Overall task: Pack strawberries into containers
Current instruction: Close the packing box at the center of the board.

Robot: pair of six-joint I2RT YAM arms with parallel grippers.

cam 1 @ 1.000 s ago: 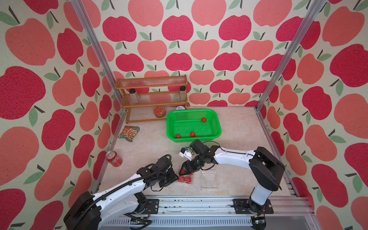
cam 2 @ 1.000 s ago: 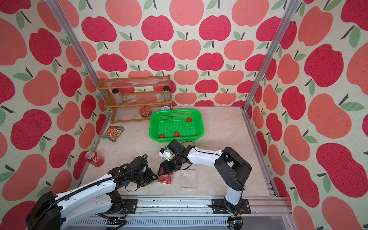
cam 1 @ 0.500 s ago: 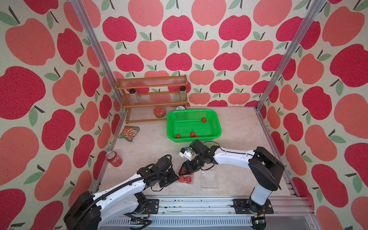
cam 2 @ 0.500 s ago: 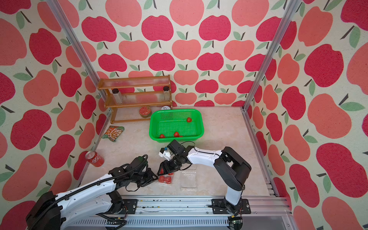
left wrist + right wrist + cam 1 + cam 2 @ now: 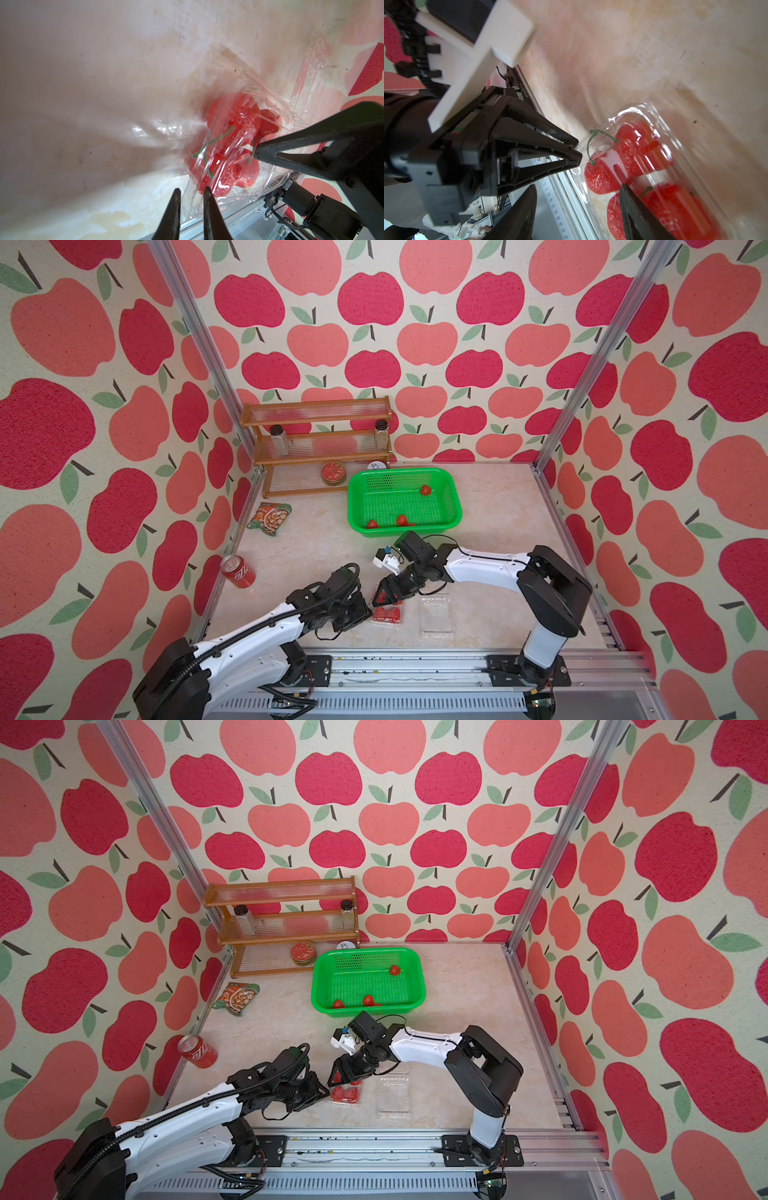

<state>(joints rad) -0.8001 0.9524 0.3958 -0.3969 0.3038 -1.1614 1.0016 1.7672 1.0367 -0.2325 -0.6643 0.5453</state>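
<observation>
right end effector (image 5: 577, 199) cut off below, strawberries (image 5: 228, 145) blurred (through plastic)
</observation>
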